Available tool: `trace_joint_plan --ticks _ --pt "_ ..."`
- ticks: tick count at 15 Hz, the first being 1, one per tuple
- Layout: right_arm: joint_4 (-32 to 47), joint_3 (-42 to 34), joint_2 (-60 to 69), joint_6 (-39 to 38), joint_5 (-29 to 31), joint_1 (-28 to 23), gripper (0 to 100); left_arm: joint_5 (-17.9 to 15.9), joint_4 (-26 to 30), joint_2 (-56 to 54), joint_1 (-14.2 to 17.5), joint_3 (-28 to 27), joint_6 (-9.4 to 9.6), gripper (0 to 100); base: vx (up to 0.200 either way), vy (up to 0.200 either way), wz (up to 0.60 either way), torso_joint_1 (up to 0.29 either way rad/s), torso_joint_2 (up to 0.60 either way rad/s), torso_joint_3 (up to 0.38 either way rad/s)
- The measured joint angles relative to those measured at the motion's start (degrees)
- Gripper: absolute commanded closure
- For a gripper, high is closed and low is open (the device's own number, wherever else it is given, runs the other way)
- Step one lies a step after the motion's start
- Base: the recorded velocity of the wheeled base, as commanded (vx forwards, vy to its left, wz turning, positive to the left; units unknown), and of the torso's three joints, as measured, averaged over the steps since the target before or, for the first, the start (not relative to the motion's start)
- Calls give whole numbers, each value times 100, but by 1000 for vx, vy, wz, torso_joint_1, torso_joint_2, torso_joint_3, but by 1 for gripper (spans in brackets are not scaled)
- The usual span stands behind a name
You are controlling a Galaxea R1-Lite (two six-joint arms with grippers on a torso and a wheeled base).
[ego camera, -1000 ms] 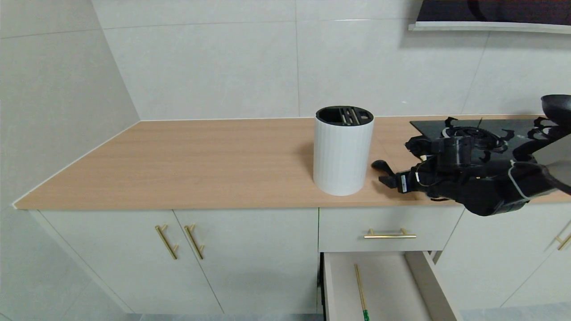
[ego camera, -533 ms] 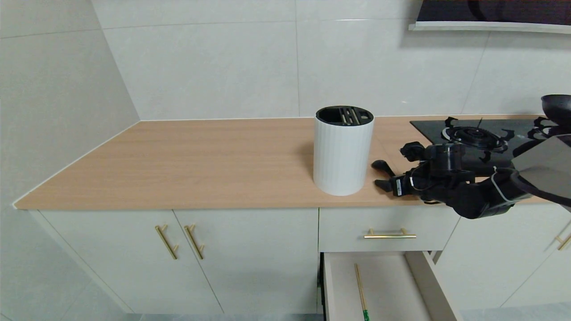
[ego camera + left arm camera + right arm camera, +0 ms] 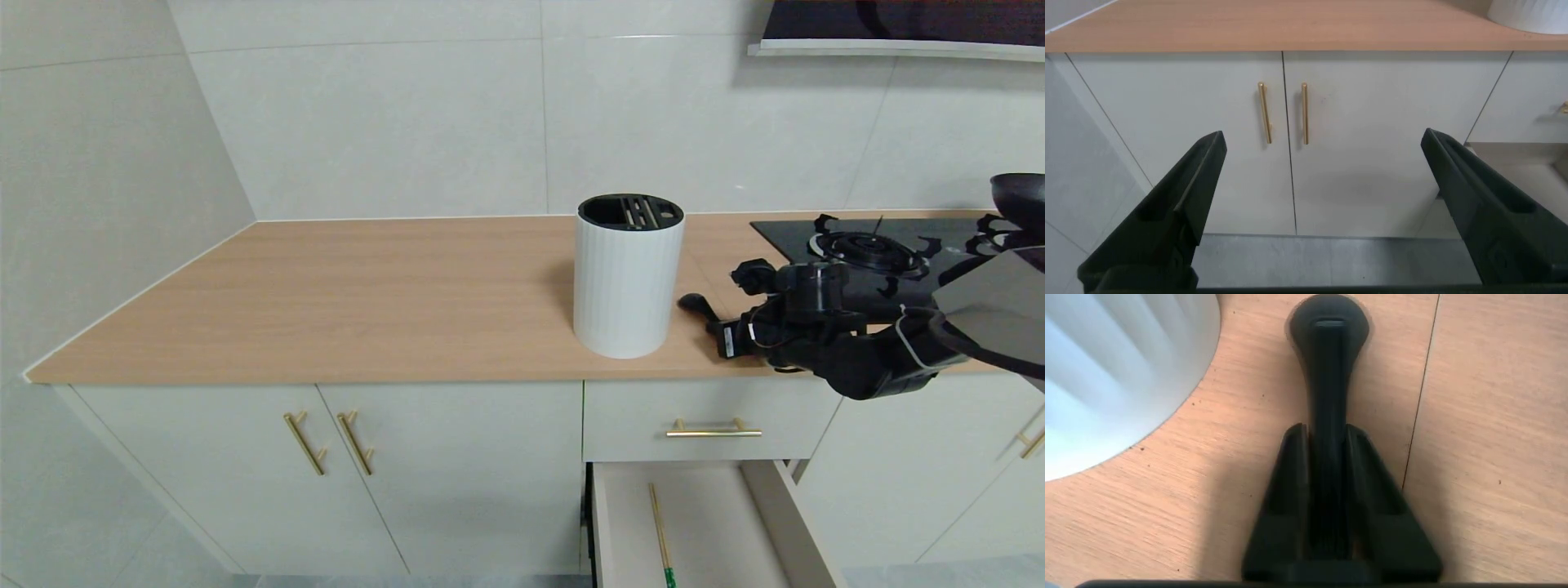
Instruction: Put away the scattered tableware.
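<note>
Right claw clamps the black utensil by its handle, on the desk beside the white holder, my wrist view confirms | left claw gapes before cupboard doors | head view adds chopsticks in the open drawer

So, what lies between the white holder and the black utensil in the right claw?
Only bare countertop: the right wrist view shows the white holder and the black utensil apart, the right claw shut on the utensil.

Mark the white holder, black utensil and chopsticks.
white holder [image 3: 627,286], head view, ribbed side wall.
black utensil [image 3: 1325,400], right wrist view, bare shaft.
chopsticks [image 3: 660,531], head view, middle of the shafts.
</note>
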State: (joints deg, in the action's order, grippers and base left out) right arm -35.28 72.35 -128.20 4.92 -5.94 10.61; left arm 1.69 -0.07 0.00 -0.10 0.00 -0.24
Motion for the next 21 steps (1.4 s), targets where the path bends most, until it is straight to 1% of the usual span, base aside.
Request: trace_joint_plan --ticks 2,4,8,10,13,16,18,21 --pt "48 -37 46 -26 0 0 100 0 5 0 0 0 0 0 0 0 0 0 0 0" --pt "193 -138 204 -230 11 22 100 0 2 0 0 0 0 0 0 0 0 0 0 0" --pt "857 -538 909 -724 143 91 100 2 2 0 0 0 0 0 0 0 0 0 0 0" --pt "989 -1064 1502 -911 204 124 100 0 5 0 0 0 0 0 0 0 0 0 0 0" --pt "1109 -2172 2453 -1168 329 210 100 -2 0 0 0 0 0 0 0 0 0 0 0 0" --pt "1134 -3117 3274 -1240 373 297 100 -2 2 0 2 0 0 0 0 0 0 0 0 0" --pt "1119 -3517 3646 -1247 391 352 100 -2 0 0 0 0 0 0 0 0 0 0 0 0" --pt "1117 -3917 4039 -1228 386 452 100 0 2 0 0 0 0 0 0 0 0 0 0 0"
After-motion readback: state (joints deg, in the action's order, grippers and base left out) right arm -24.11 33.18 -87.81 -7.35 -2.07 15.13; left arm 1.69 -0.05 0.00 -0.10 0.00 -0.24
